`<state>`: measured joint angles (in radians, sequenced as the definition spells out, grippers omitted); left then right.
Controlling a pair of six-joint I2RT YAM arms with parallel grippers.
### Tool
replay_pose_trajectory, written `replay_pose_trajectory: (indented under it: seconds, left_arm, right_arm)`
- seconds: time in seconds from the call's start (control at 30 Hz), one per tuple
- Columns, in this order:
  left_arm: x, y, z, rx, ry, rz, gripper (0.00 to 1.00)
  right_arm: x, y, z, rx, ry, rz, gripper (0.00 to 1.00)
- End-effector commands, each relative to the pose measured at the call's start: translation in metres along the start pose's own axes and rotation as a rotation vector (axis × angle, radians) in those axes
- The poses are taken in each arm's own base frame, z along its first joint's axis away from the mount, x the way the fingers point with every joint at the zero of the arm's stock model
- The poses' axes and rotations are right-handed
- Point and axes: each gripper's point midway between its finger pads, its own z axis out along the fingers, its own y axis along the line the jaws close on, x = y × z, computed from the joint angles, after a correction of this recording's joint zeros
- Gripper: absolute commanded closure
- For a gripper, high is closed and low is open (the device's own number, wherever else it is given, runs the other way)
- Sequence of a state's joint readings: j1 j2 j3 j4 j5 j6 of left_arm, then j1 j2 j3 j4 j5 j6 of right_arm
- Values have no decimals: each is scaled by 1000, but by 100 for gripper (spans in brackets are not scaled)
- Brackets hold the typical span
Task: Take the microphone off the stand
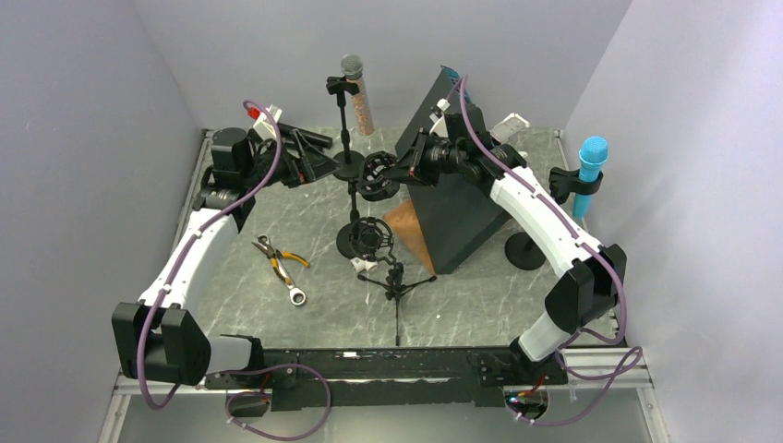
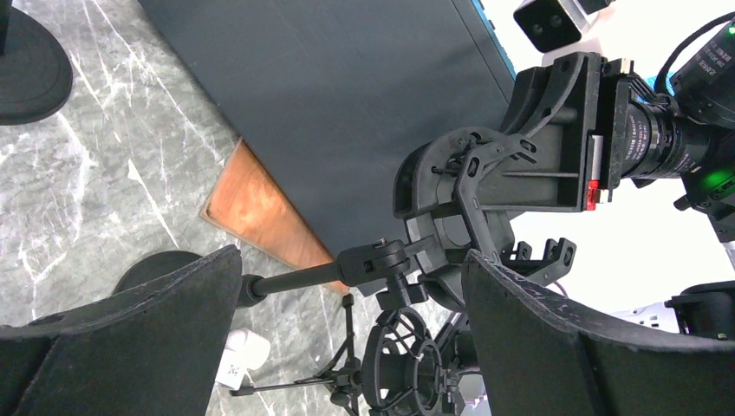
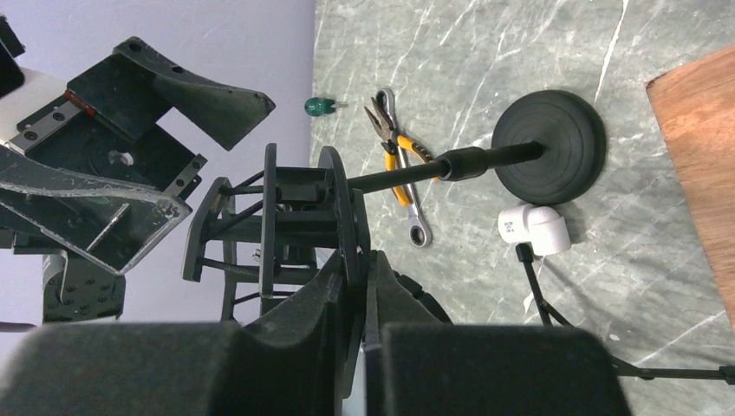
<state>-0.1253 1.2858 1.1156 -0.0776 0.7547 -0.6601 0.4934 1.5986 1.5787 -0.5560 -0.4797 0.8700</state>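
The shock mount [image 3: 340,199] atop the centre stand [image 3: 548,146] is pinched at its ring by the right gripper [image 3: 360,260], whose jaws are pressed almost together on it. The left gripper [image 2: 353,260] is held wide open just beside the mount, with nothing gripped. A grey-headed microphone [image 1: 352,69] stands upright at the back, and a blue microphone [image 1: 591,159] is clipped at the far right.

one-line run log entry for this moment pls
right hand: shut on shock mount | left hand: open, facing mount | stand base: on table
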Motion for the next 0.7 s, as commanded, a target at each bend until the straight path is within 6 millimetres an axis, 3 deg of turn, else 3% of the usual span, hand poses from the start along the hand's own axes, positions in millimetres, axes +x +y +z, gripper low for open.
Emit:
replay_pose_trajectory:
  seconds: [0.0, 0.17, 0.4, 0.5, 0.67]
  left_arm:
    - [-4, -1, 5, 26, 2, 23, 1]
    - [-1, 9, 19, 57, 23, -28, 5]
    - [5, 13, 24, 71, 40, -40, 8]
    - [6, 11, 24, 89, 45, -41, 1]
    - [10, 8, 27, 100, 57, -37, 1]
  right_arm:
    - [-4, 24, -3, -87, -3, -52, 82]
    - [-5, 21, 2, -91, -4, -67, 70]
    - [-9, 23, 2, -108, -32, -96, 53]
    - [-10, 25, 2, -113, -29, -109, 51]
    - [-13, 29, 0, -120, -34, -123, 48]
